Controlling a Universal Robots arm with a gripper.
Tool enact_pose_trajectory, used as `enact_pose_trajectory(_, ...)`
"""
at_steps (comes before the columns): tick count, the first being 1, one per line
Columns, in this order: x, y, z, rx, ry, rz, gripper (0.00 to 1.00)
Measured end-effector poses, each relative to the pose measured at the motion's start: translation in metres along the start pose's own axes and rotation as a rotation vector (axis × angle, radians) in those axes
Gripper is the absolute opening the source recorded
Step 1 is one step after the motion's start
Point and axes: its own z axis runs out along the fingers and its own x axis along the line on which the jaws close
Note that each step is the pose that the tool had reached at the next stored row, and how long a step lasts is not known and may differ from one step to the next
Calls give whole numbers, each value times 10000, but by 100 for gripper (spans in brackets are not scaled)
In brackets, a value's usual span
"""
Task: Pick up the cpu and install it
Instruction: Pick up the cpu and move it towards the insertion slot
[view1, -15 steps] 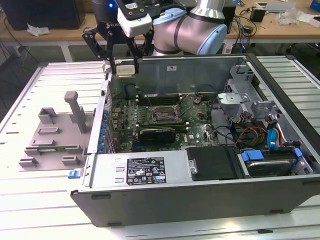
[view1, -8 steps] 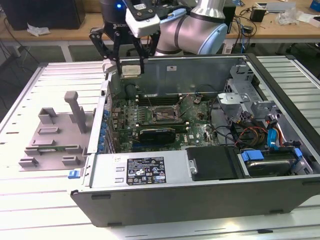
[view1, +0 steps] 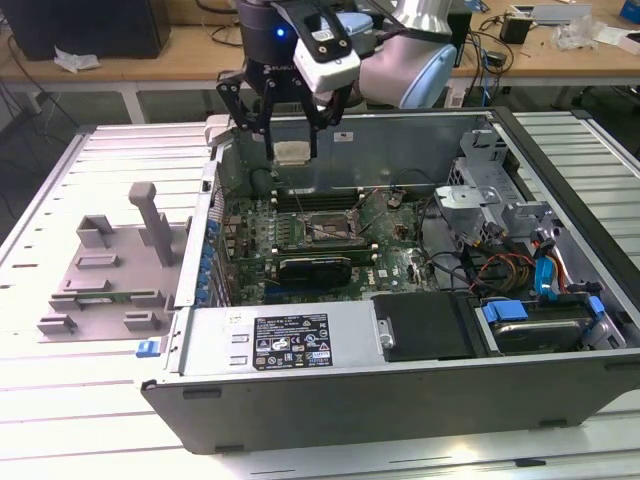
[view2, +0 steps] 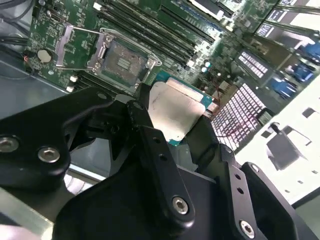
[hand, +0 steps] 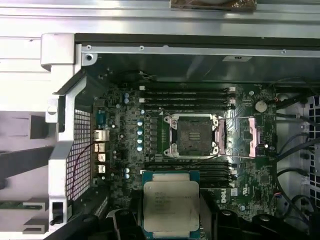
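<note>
My gripper (view1: 291, 152) hangs above the open computer case, shut on the cpu (view1: 291, 153), a flat square chip with a silver top and a thin green edge. In the second wrist view the cpu (view2: 174, 111) sits between the black fingers (view2: 145, 130). In the first wrist view the cpu (hand: 170, 205) is level, held in the air short of the open socket (hand: 193, 136). The socket (view1: 313, 229) lies on the green motherboard with its metal frame (hand: 239, 137) flipped open to one side. In the second wrist view the empty socket (view2: 123, 62) is beyond the chip.
The case's metal walls (view1: 420, 128) surround the motherboard. Memory slots (hand: 187, 97) run beside the socket. A black card (view1: 315, 267), cables (view1: 500, 270) and a drive cage (view1: 480, 195) fill the exterior view's right. A grey fixture (view1: 110, 270) stands outside the case on the exterior view's left.
</note>
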Motion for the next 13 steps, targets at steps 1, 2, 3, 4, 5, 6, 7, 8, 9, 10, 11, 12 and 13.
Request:
enact_pose_trajectory(1, -33, 2, 32, 6, -1, 1, 54)
enact_pose_trajectory(2, -50, 2, 49, 6, -2, 2, 54)
enact_pose_trajectory(3, -61, 2, 59, 8, -1, 1, 54)
enact_pose_trajectory(4, -84, 3, 86, 10, 0, 0, 54)
enact_pose_trajectory(5, -93, 5, 99, 10, 0, 1, 54)
enact_pose_trajectory(6, -104, 10, 119, 12, 1, 0, 54)
enact_pose_trajectory(7, -114, 18, 145, 11, 0, 0, 54)
enact_pose_trajectory(8, -120, 34, 182, 10, -1, 1, 54)
enact_pose_trajectory(9, -124, 48, 210, 11, 0, 1, 54)
enact_pose_trajectory(10, -131, 69, 239, 11, 0, 1, 54)
enact_pose_trajectory(11, -141, 85, 262, 10, 0, -1, 54)
enact_pose_trajectory(12, -165, 101, 303, 9, 0, 0, 54)
enact_pose_trajectory(13, -203, 111, 361, 9, 0, 0, 54)
